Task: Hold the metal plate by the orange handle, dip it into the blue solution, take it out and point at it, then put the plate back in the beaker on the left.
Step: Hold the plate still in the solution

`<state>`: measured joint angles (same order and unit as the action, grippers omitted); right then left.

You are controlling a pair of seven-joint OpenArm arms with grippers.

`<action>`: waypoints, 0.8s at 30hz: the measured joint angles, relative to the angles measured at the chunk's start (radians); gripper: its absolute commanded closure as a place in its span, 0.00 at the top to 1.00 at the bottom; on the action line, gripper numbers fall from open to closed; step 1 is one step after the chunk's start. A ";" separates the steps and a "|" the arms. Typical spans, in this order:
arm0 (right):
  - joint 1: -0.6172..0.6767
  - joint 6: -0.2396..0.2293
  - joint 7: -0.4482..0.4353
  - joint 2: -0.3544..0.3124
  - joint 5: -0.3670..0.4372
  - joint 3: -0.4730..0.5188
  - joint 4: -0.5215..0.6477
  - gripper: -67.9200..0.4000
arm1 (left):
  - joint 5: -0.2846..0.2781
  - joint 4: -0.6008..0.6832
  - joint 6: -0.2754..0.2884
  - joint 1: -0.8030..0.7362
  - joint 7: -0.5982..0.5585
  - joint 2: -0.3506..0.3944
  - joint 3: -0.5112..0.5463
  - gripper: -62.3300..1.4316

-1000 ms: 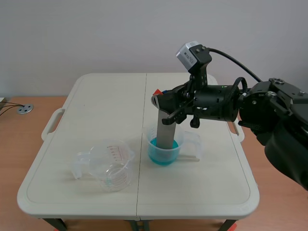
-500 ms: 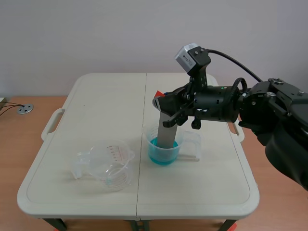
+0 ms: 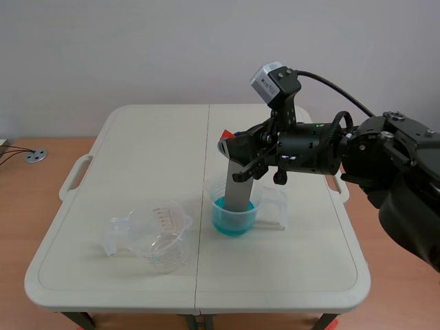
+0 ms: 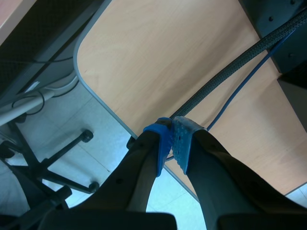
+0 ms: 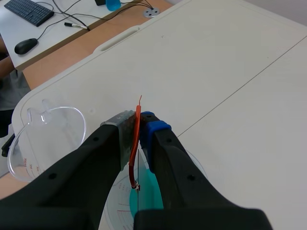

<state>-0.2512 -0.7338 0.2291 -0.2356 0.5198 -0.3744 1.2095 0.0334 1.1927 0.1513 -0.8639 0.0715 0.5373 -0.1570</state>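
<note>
A cream folding table (image 3: 124, 148) has a seam down its middle and a carrying handle (image 3: 74, 177) on its left edge. Beyond that edge, a round grey grommet (image 3: 35, 156) sits in a wooden surface (image 3: 27, 206). A black keyboard (image 5: 29, 12), a mouse (image 5: 26, 46) and a pen (image 5: 76, 25) lie on a white desk (image 5: 53, 33). A braided cable (image 4: 230, 72) and a thin blue cable (image 4: 249, 79) cross a wooden desktop (image 4: 158, 62). Below its edge stands a chair's wheeled base (image 4: 72, 158).

The right arm (image 3: 385, 165) is bulky matte black, a grey camera box (image 3: 268, 81) perched on its wrist, a black cable (image 3: 333, 84) curving off it. Thick black fingers (image 4: 139, 163) carry blue dotted pads (image 4: 180, 143).
</note>
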 measured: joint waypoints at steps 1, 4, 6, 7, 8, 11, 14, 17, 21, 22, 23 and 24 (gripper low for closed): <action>0.000 0.000 0.000 0.000 0.000 0.000 0.000 0.02 | 0.000 0.000 0.000 0.003 0.007 0.000 0.000 0.07; 0.000 0.000 0.000 0.000 0.000 0.000 0.000 0.02 | 0.000 0.000 0.000 0.011 0.009 0.000 0.000 0.07; 0.000 0.000 0.000 0.000 0.000 0.000 0.000 0.02 | 0.000 0.000 0.000 0.014 0.007 0.000 0.000 0.07; 0.000 0.000 0.000 0.000 0.000 0.000 0.000 0.02 | 0.000 0.000 0.000 0.014 0.006 0.000 0.000 0.07; 0.000 0.000 0.000 0.000 0.000 0.000 0.000 0.02 | 0.000 0.000 0.000 0.014 0.006 0.000 0.000 0.07; 0.000 0.000 0.000 0.000 0.000 0.000 0.000 0.02 | 0.000 0.000 0.000 0.013 0.006 0.000 0.000 0.07; 0.000 0.000 0.000 0.000 0.000 0.000 0.000 0.02 | 0.000 0.000 0.000 0.013 0.006 0.000 0.000 0.07; 0.000 0.000 -0.003 0.000 0.000 0.000 0.000 0.02 | 0.000 0.000 0.000 0.013 0.006 0.000 0.000 0.07; 0.000 0.000 -0.003 0.000 0.000 0.000 0.000 0.02 | 0.000 0.000 0.000 0.013 0.006 0.000 0.000 0.07; -0.001 0.000 -0.003 0.000 0.000 0.000 0.000 0.02 | 0.000 0.000 0.000 0.013 0.006 0.000 0.000 0.07; -0.001 0.000 -0.003 0.000 0.000 0.000 0.000 0.02 | 0.000 0.000 0.000 0.013 0.006 0.000 0.000 0.07; -0.001 0.000 -0.003 0.000 0.000 0.000 0.000 0.02 | 0.000 0.000 0.000 0.013 0.006 0.000 0.000 0.07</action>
<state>-0.2520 -0.7338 0.2260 -0.2356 0.5198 -0.3744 1.2095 0.0334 1.1927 0.1513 -0.8505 0.0780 0.5373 -0.1570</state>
